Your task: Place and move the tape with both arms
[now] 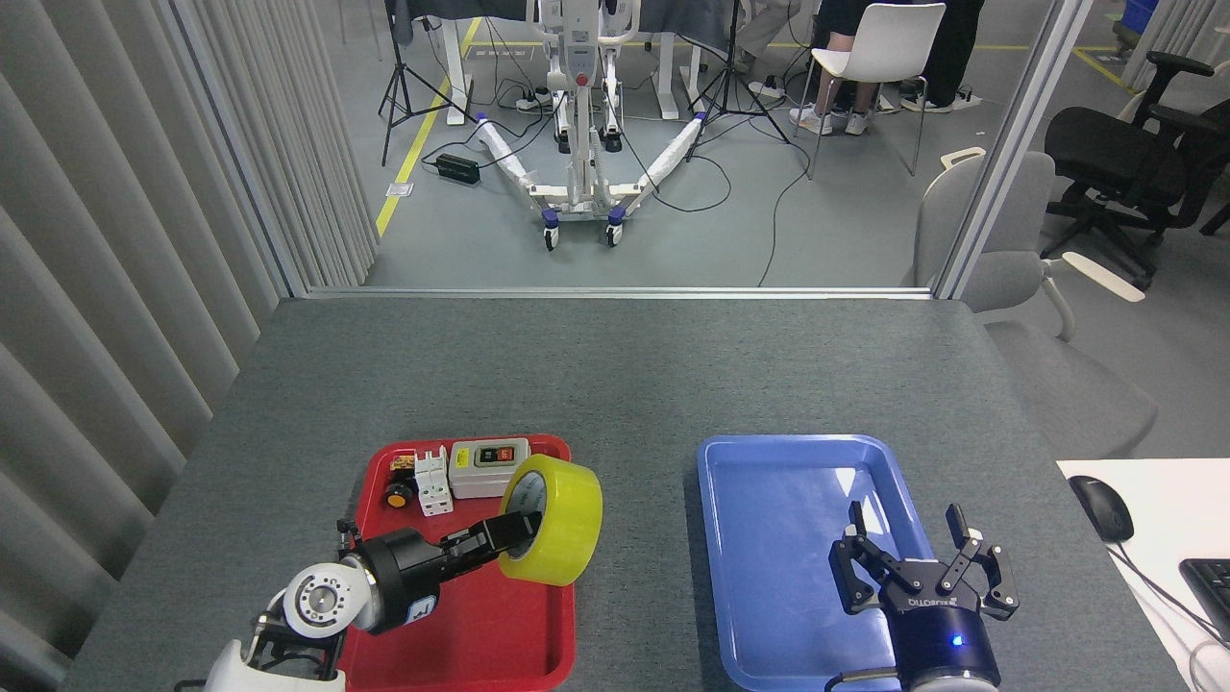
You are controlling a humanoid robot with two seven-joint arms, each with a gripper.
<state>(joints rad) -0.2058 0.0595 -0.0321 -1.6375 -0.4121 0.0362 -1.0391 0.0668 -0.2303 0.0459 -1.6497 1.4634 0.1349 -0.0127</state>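
Left gripper jaws clamp the translucent yellow tape roll, lifted over the red plastic tray. Right gripper jaws wide open, empty, lower right. Next, probably: handover toward the blue plastic tray.

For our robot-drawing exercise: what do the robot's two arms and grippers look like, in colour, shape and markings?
The left arm has white rounded links, a grey disc joint, a thin black cable and a black cylindrical wrist. The left gripper is black with slim fingers. The right gripper is black, two-fingered, printed ROBOTIQ, on a dark round base with a small blue light.

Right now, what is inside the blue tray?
The blue tray shows only bare blue floor. The right gripper, jaws open, hovers over its near right part and covers the floor there.
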